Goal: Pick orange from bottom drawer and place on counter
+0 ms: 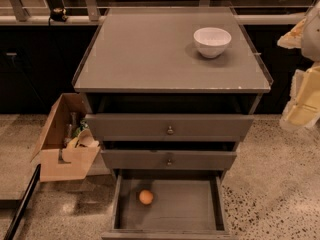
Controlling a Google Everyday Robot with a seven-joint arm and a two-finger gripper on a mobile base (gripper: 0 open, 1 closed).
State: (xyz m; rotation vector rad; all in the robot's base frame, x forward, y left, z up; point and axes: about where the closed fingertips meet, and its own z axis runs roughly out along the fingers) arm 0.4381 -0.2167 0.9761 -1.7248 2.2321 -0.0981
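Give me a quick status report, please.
Gripper at right edge, beside counter. Orange lying free in open bottom drawer. Nothing blocking it; bowl on counter.

Robot body, right margin of the camera view. The arm (312,30) appeared as a rounded white casing, with a pale yellow-orange patch on the side toward the view's centre. Beneath it the gripper (303,104), located at the right edge of the view and partly cut off there, consisted of blocky cream-to-yellow segments edged in whitish material. A narrow dark gap separated the upper and lower parts. Cables, screws and markings could not be told.
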